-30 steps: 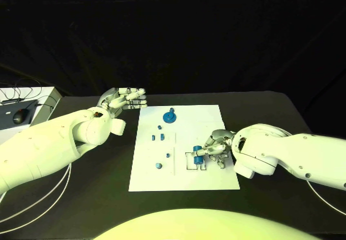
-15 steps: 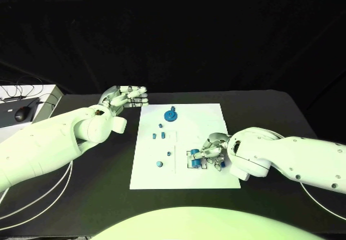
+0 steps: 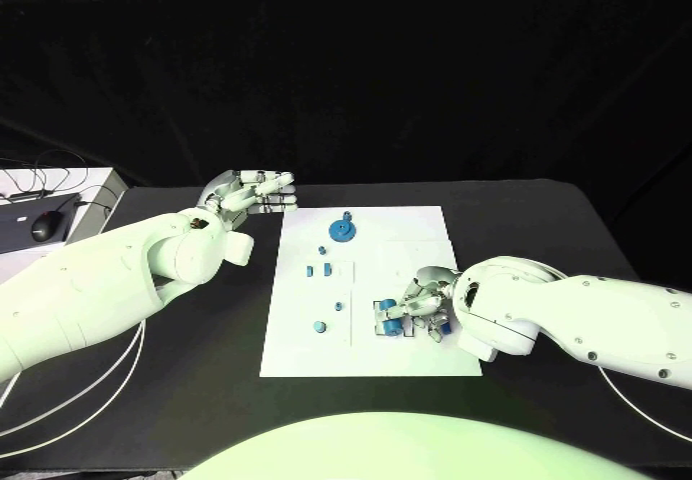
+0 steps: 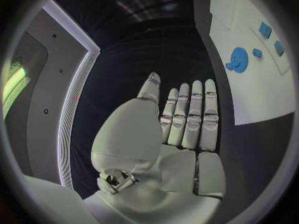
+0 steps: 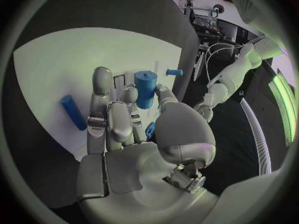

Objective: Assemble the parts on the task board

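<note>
The white task board (image 3: pixel 378 352) lies in the middle of the black table. My right hand (image 3: pixel 423 304) rests over its near right part and pinches an upright blue cylinder (image 5: pixel 145 87) between thumb and a finger. A second blue cylinder (image 5: pixel 74 113) lies flat on the board beside the fingers. A blue gear (image 3: pixel 342 231) sits at the board's far end, with small blue pieces (image 3: pixel 319 269) and a blue disc (image 3: pixel 320 326) on the left half. My left hand (image 3: pixel 250 193) hovers off the board's far left corner, fingers straight and side by side, holding nothing (image 4: pixel 187 118).
A white box with a black mouse (image 3: pixel 45 228) stands at the table's far left edge. White cables (image 3: pixel 80 405) trail under my left arm. Bare black table (image 3: pixel 541 220) lies right of the board.
My right hand has slid a little to the left and nearer along the board with the blue cylinder between its fingers. The left hand has barely moved.
</note>
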Controlling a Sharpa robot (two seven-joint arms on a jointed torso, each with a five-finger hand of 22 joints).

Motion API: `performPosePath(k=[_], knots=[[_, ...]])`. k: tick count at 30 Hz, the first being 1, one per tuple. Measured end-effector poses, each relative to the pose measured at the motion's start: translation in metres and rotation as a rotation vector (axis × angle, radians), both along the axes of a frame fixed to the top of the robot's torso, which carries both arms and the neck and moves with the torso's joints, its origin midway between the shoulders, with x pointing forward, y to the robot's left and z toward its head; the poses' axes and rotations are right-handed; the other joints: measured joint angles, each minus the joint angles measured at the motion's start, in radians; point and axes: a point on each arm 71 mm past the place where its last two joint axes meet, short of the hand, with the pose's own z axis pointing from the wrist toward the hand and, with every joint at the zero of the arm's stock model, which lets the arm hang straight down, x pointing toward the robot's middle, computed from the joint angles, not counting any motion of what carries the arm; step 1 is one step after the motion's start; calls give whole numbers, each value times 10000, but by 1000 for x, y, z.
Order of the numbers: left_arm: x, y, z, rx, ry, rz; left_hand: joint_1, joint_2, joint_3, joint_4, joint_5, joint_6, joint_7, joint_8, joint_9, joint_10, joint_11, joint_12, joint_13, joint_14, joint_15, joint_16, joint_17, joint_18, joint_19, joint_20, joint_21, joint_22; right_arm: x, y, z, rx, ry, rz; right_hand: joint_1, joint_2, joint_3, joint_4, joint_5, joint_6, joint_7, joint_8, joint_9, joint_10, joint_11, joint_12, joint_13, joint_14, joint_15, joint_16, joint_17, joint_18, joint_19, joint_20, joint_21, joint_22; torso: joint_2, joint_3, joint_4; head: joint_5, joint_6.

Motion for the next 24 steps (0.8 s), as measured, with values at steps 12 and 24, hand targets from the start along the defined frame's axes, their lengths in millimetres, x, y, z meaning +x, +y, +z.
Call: performPosePath(k=[12,24], knots=[[0,0,0,0,17,-17,0,0,-1,0,0,0,0,0,0,0,0,0,0,0,0,0,-1,0,0,0,0,0,2,0,0,-59,-249,-3,1,1,8,-8,-58,-12,13,24,-1,-5,-1,0,-11,0,0,0,-20,0,0,0,55,19,0,4,-2,2,28],[0,0,0,-5,38,-40,0,0,27,28,0,0,0,0,0,0,0,0,0,0,0,0,-2,0,0,0,0,0,2,1,0,-56,-409,-81,3,2,8,-9,-159,-16,16,33,17,0,-4,0,-11,0,0,0,-9,0,0,0,55,38,-1,4,-3,-9,14]])
